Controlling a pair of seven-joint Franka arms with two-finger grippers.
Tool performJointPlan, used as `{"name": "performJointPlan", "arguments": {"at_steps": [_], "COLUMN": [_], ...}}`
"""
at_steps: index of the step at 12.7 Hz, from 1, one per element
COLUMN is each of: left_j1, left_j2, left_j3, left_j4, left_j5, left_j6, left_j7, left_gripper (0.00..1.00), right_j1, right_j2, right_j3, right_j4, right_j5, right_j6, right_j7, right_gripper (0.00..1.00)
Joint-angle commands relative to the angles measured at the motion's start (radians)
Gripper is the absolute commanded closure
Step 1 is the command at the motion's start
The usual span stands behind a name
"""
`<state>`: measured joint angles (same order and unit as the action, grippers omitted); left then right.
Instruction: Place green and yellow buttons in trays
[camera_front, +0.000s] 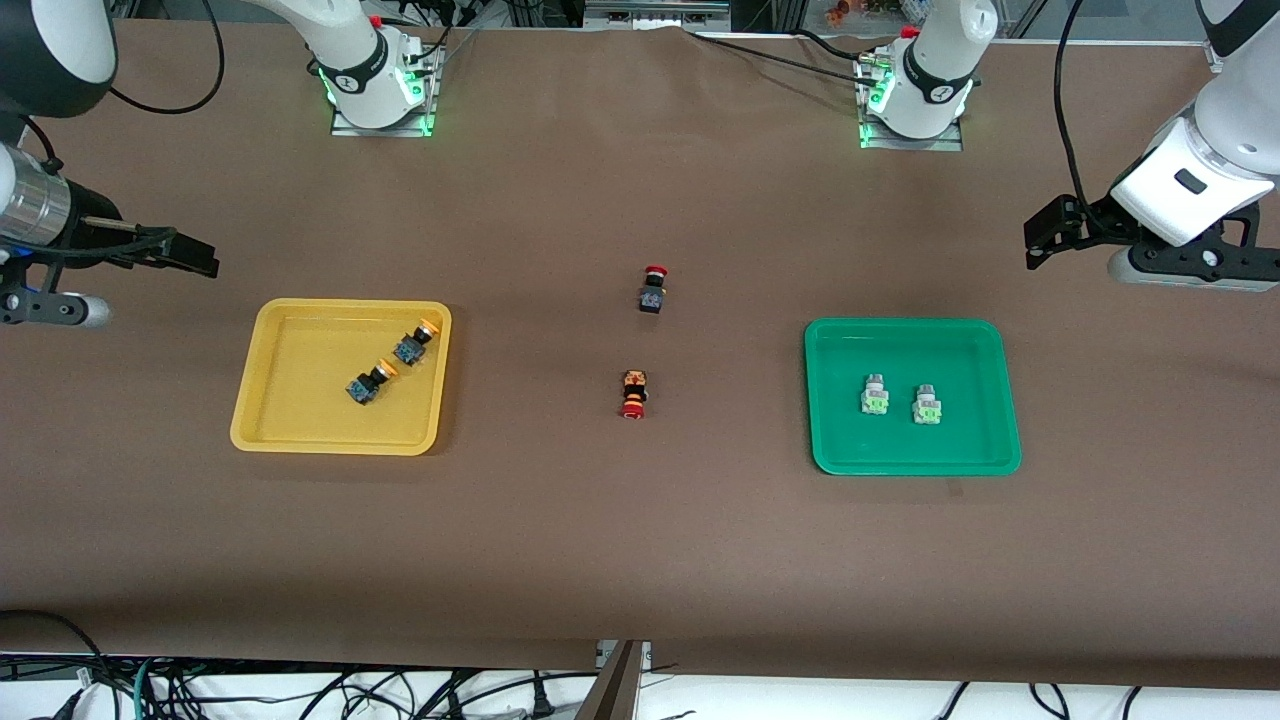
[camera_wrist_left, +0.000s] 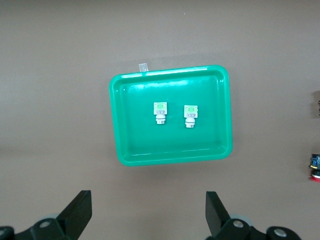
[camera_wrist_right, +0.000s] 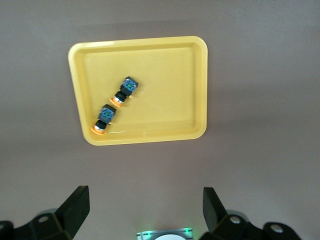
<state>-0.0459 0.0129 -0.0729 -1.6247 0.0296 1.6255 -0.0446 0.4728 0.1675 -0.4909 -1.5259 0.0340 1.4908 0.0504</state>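
Two dark buttons with orange-yellow caps (camera_front: 417, 342) (camera_front: 371, 383) lie on their sides in the yellow tray (camera_front: 300, 405). Two pale grey buttons with green faces (camera_front: 875, 395) (camera_front: 927, 404) sit in the green tray (camera_front: 965, 355). My left gripper (camera_front: 1045, 235) is open and empty, up over bare table at the left arm's end. Its wrist view shows the green tray (camera_wrist_left: 135, 145) and both green buttons (camera_wrist_left: 160, 112) (camera_wrist_left: 190, 115). My right gripper (camera_front: 190, 255) is open and empty over the table at the right arm's end. Its wrist view shows the yellow tray (camera_wrist_right: 165, 85) and both yellow buttons (camera_wrist_right: 126, 90) (camera_wrist_right: 104, 119).
Two dark buttons with red caps (camera_front: 653, 289) (camera_front: 633, 393) lie on the brown table between the trays, one nearer the front camera. The arm bases (camera_front: 375, 85) (camera_front: 915, 100) stand along the table's edge farthest from the front camera.
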Motion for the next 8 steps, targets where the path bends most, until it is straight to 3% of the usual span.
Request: {"name": "performJointPlan", "arguments": {"at_steps": [1, 5, 6, 8], "left_j1": [-0.018, -0.018, -0.018, -0.018], "left_j2": [-0.007, -0.001, -0.002, -0.001], "left_j3": [0.01, 0.01, 0.01, 0.01], "left_j4": [0.002, 0.003, 0.003, 0.003], "left_j5": [-0.022, -0.02, -0.02, -0.02], "left_j6": [0.01, 0.011, 0.011, 0.011], "left_j7": [0.006, 0.008, 0.008, 0.008], "left_gripper": [0.0, 0.0, 0.0, 0.0], "right_j1": [-0.099, -0.457, -0.512, -0.514], "right_j2": [-0.095, -0.111, -0.112, -0.114], "right_j3": [0.088, 0.472, 0.536, 0.54], "right_j4": [-0.128, -0.144, -0.148, -0.148], "right_j5": [-0.025, -0.032, -0.035, -0.057], "right_j6": [0.059, 0.057, 0.059, 0.054], "right_j7": [-0.081, -0.107, -0.107, -0.109], "right_gripper": [0.0, 0.0, 0.0, 0.0]}}
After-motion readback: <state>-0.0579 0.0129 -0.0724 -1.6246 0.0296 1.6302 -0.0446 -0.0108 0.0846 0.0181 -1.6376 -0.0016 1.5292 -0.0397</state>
